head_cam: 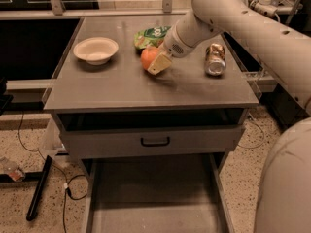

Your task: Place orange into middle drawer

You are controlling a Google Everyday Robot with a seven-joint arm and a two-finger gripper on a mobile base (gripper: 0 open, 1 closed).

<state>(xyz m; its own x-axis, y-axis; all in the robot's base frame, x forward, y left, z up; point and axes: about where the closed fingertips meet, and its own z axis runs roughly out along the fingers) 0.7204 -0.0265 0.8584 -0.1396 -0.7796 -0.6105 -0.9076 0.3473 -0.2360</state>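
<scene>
The orange (147, 57) rests on the grey table top (121, 89), just in front of a green snack bag (151, 35). My gripper (156, 64) reaches down from the upper right and sits against the orange's front right side, covering part of it. The middle drawer (146, 203) is pulled out at the bottom of the view, below the table, and its flat floor is bare.
A white bowl (96, 50) stands on the table's left side. A metal can (215, 59) lies on its side at the right. A closed drawer front with a black handle (155, 141) sits under the table top. Cables and a black bar lie on the floor at the left.
</scene>
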